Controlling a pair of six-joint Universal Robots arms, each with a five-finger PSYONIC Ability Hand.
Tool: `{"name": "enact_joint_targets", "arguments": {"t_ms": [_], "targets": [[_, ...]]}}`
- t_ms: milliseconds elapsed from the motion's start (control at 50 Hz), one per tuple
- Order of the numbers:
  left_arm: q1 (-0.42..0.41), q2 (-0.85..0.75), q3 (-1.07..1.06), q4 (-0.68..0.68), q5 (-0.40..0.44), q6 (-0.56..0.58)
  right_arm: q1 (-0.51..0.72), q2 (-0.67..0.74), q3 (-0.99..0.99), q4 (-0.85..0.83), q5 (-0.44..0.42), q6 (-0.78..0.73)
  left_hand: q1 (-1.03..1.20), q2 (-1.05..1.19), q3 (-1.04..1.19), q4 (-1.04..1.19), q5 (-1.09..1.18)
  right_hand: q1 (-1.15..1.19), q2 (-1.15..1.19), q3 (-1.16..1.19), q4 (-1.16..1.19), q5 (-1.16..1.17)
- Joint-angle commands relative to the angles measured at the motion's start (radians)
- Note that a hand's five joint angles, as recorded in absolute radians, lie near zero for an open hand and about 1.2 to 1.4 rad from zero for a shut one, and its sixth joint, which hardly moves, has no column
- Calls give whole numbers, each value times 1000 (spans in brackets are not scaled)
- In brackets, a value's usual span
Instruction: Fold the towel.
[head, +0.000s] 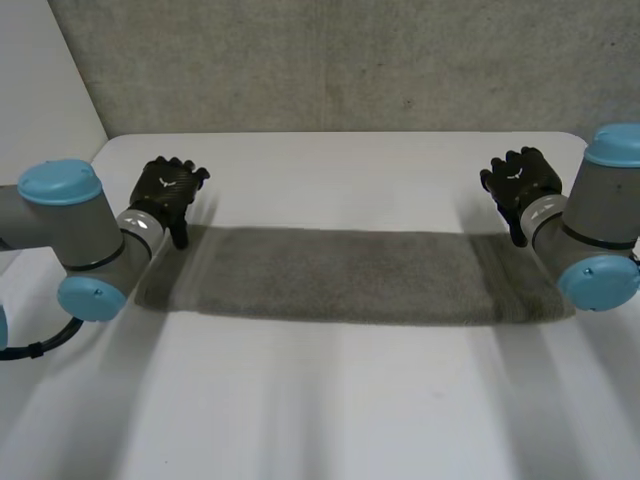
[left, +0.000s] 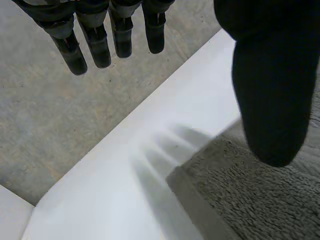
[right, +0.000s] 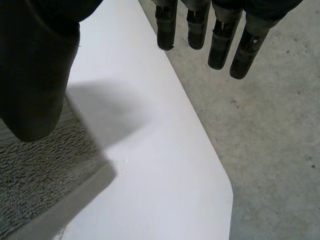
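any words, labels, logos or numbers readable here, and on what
No word or number can be read.
White mark on the back of the left robot hand and the right robot hand: too small to read.
Tiny dark marks at the towel hem's edge, right wrist view: too small to read.

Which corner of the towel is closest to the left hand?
The far left corner of the towel, on the edge away from the robot. It lies right beside the left hand; the other three corners are farther off.

Grey arms (head: 70, 228), light-blue caps (head: 60, 182), black hands (head: 168, 190)
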Motion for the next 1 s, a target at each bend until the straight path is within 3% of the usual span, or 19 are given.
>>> {"name": "enact_joint_targets", "arguments": {"t_ms": [20,200,360,500,680,800,840,860,900,1000], "targets": [[-3,19,-41,-8,-33,-39,5,-48,49,11,10,87,-65,-62,-62,-63,-80,-59,-75,-72,-91,-62],[9,212,-255,-7,-22,-136,-9,-308,347,3,-8,155,-65,-62,-62,-63,-80,-59,-75,-72,-91,-62],[12,441,-485,4,-13,-207,-11,-440,572,6,-57,155,-65,-62,-62,-63,-80,-40,-57,-54,-72,-43],[18,536,-658,90,33,-306,-73,-442,680,-13,-102,159,-65,-62,-62,-63,-80,86,70,73,54,83],[78,542,-692,107,36,-365,-136,-352,732,-170,-127,155,-65,-62,-62,-63,-80,225,208,211,193,221],[109,539,-700,119,36,-403,-153,-299,714,-179,-122,142,-65,-62,-62,-63,-80,292,276,278,260,289],[117,539,-701,125,36,-408,-167,-275,699,-182,-123,141,-65,-62,-62,-63,-80,543,526,529,511,540],[118,539,-703,130,36,-409,-167,-275,699,-182,-123,141,-65,-62,-62,-63,-80,545,528,531,513,541],[118,537,-704,131,36,-409,-187,-261,680,-184,-114,136,-65,-62,-62,-63,-80,1160,1143,1146,1128,1156],[118,540,-721,142,38,-408,-233,-273,669,-178,-84,89,-65,-62,-62,-63,-80,1163,1146,1149,1131,1160]]}}
